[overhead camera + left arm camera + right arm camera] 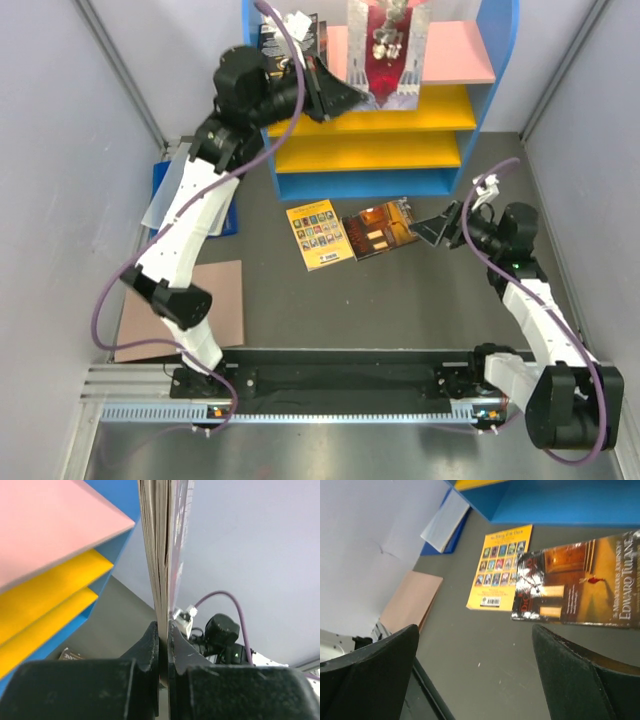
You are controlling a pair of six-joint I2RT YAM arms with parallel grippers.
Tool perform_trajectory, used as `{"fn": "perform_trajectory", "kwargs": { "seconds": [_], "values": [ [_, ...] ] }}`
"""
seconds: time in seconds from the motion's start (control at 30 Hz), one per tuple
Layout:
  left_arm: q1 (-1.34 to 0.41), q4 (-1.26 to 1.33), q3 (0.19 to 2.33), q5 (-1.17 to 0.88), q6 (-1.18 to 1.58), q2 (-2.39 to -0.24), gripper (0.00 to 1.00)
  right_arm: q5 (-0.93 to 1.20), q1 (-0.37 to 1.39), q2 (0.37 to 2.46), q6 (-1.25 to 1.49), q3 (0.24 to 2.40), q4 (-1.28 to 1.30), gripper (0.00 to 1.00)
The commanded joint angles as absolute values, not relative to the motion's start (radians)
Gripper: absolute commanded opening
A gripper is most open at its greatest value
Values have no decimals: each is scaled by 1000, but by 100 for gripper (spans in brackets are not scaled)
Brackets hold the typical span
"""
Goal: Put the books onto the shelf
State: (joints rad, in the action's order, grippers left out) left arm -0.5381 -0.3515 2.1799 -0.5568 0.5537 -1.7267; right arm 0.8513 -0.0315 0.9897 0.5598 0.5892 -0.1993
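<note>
Left end effector (pixel 162 632) around book (pixel 158 555) edge

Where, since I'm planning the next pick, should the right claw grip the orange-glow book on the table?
Its free right edge, coming in low from the right. The orange-glow book lies flat on the table, its left edge meeting the yellow book, so only a thin-edge pinch seems workable; the open right claw faces the right edge.
</note>
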Motion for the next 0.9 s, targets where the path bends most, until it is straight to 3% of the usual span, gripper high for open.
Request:
{"fn": "perform_trajectory", "kwargs": {
  "seconds": [0.0,0.47,0.87],
  "values": [
    [-402,-450,2391,-793,774,-1813,0,720,82,982,413,627,-69,93],
    [-121,158,2407,-1015,1466,-1904,0,577,271,1095,377,632,-67,93],
    [-58,117,2415,-1002,1597,-1954,0,563,293,1104,387,594,-81,93]
  ]
}}
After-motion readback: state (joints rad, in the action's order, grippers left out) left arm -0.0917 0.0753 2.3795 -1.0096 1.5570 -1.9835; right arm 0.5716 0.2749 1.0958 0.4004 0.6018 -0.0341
